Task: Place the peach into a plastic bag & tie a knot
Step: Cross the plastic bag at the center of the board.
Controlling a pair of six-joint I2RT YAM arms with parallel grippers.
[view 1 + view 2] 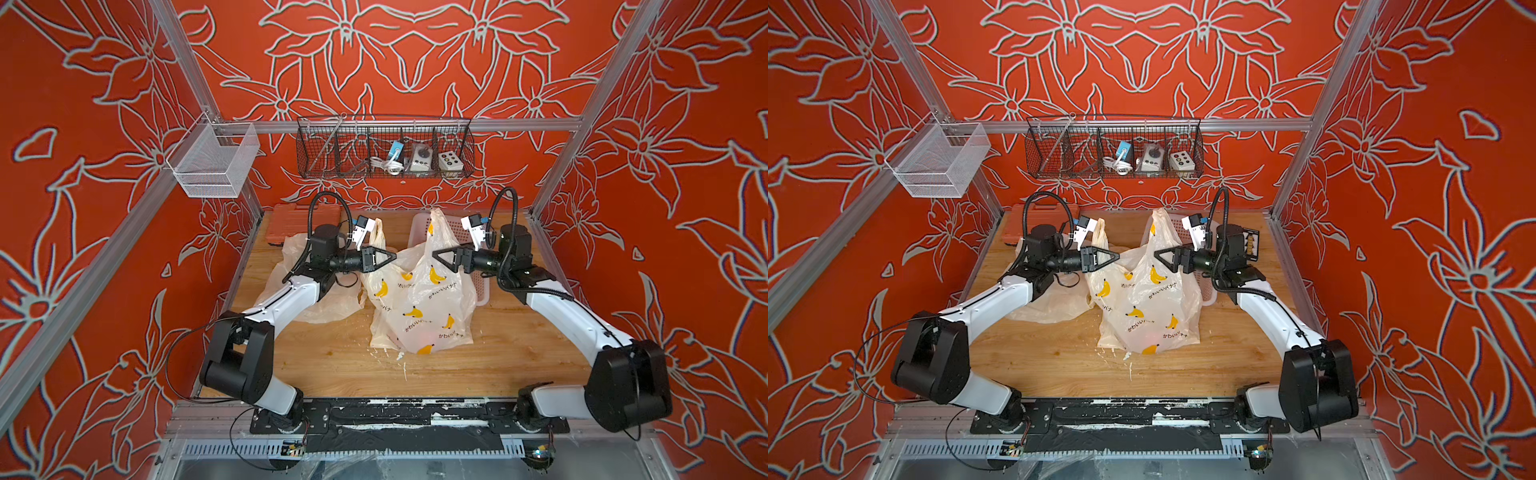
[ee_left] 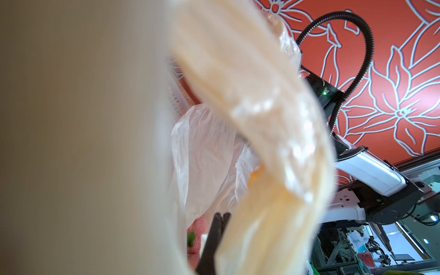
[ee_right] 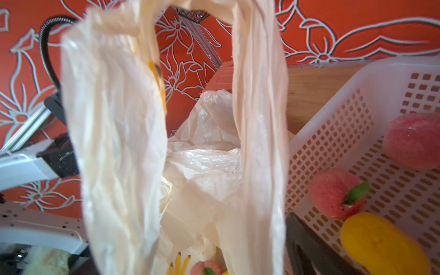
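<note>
The plastic bag [image 1: 419,299], cream with a banana print, stands in the middle of the wooden table in both top views. A pink peach [image 3: 207,267] with a green leaf lies at its bottom, and it also shows in the left wrist view as the peach [image 2: 198,228]. My left gripper [image 1: 390,256] is at the bag's left rim, below the upright left handle [image 1: 377,232]. Its black fingers [image 2: 215,228] are pressed together with nothing between them. My right gripper [image 1: 437,254] is open. The right handle [image 3: 259,133] hangs between its jaws, and only one finger [image 3: 307,247] shows.
A white slotted basket [image 3: 357,107] at the right holds two more peaches [image 3: 333,192] and a yellow fruit [image 3: 381,242]. A second clear bag [image 1: 316,299] lies under my left arm. An orange case [image 1: 286,226] sits at the back left. Wire baskets [image 1: 384,147] hang on the rear rail.
</note>
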